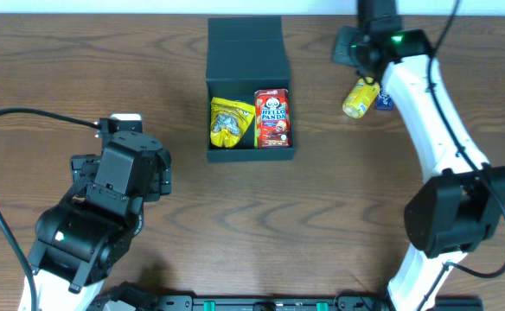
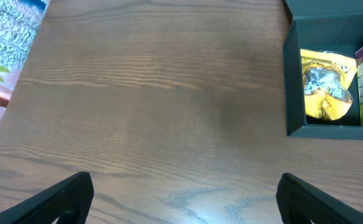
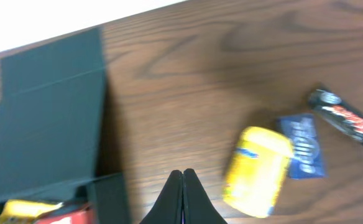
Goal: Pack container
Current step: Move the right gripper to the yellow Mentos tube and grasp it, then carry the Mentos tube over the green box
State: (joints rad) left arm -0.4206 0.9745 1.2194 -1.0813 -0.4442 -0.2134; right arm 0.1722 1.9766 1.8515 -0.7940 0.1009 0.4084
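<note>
The container [image 1: 251, 155] is a dark square box at the back middle of the table, with its flap lid [image 1: 246, 39] open toward the far edge. Inside lie a yellow snack packet [image 1: 232, 123] and a red Hello Panda packet [image 1: 272, 118]. The box also shows in the left wrist view [image 2: 293, 81] and the right wrist view [image 3: 51, 118]. My right gripper [image 3: 183, 177] is shut and empty, above the table between the box and a loose yellow packet [image 3: 257, 169]. My left gripper [image 2: 184, 199] is open and empty, over bare table left of the box.
Right of the box lie the yellow packet [image 1: 359, 97], a blue packet [image 3: 301, 144] and a black chocolate bar [image 3: 343, 116]. The right arm [image 1: 430, 104] stretches over that corner. The table's far edge runs just behind the lid.
</note>
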